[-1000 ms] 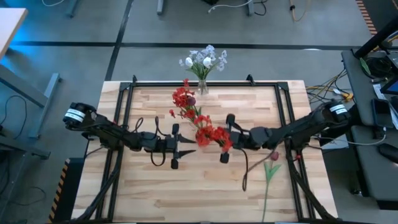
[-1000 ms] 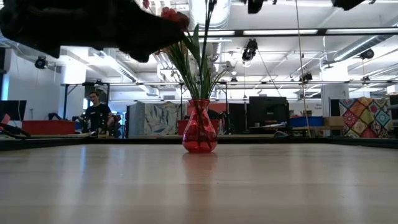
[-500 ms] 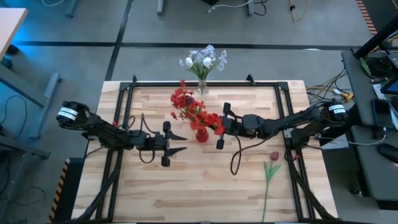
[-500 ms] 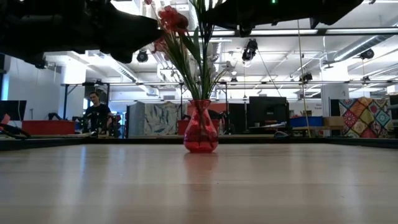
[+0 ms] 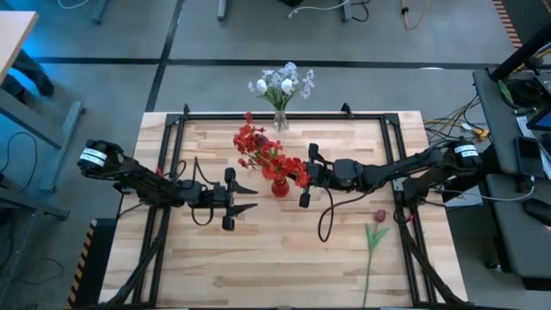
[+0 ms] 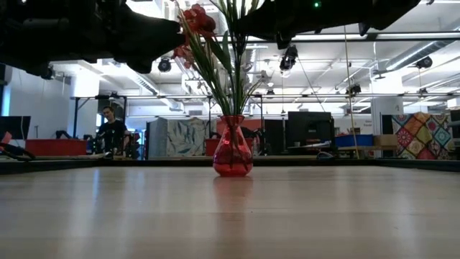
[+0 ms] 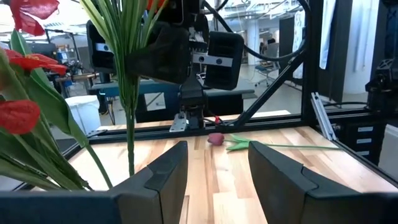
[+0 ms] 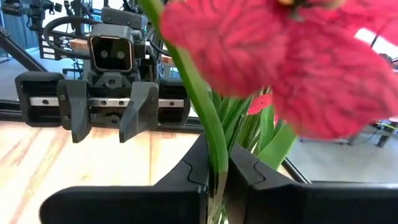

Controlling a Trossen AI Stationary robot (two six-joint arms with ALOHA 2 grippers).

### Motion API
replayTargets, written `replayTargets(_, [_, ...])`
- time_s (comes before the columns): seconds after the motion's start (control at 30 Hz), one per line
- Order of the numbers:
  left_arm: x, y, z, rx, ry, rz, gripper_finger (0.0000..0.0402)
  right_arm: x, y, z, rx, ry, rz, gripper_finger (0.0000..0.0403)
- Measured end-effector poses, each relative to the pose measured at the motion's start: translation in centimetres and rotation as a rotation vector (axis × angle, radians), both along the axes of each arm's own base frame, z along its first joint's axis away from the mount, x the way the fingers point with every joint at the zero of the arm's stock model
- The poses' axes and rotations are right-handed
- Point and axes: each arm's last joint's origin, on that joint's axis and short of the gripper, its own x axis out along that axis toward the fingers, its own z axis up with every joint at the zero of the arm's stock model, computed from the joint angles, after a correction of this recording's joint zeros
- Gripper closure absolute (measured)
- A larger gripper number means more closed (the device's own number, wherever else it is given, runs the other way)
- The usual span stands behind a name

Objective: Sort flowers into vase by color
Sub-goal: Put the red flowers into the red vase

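The right gripper [image 5: 301,178] is closed on a green stem [image 8: 205,118] of the red flowers [image 5: 263,153]; in its wrist view the two dark fingers [image 8: 186,180] pinch the stem, with a big red petal right before the lens. That stem leans over the red vase [image 5: 280,187], which stands near the middle of the wooden table [image 5: 258,267] and holds the rest of the red bunch. The gripper sits just to the right of the vase, level with the blossoms.

The left gripper [image 5: 244,197] hangs on the vase's other side, near it but apart, fingers spread and holding nothing; its wrist view looks past green stems toward the right arm.

Well apart, by the table's right edge, a dark pink tulip [image 5: 377,216] lies flat on its long stem. At the far edge a clear vase [image 5: 281,120] holds white and pale-blue flowers [image 5: 282,83].

Beyond the table, in the low view, a person [image 6: 111,131] sits in the room. No writing is readable.
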Motion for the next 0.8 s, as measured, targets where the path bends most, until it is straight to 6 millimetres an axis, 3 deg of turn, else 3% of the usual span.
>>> replayTargets(0.13, [0.0, 0.0, 0.0, 0.0, 0.0, 0.0, 0.0247, -0.01, -0.01, -0.21, -0.001, 0.022, -0.002, 0.0378])
replayTargets(0.53, [0.0, 0.0, 0.01, -0.004, -0.001, -0.001, 0.0247, -0.08, -0.12, -0.62, 0.032, 0.055, -0.043, 0.0249])
replayTargets(0.8, [0.0, 0.0, 0.01, -0.004, -0.001, -0.001, 0.0247, -0.19, -0.42, -1.02, 0.106, 0.08, -0.155, 0.0227])
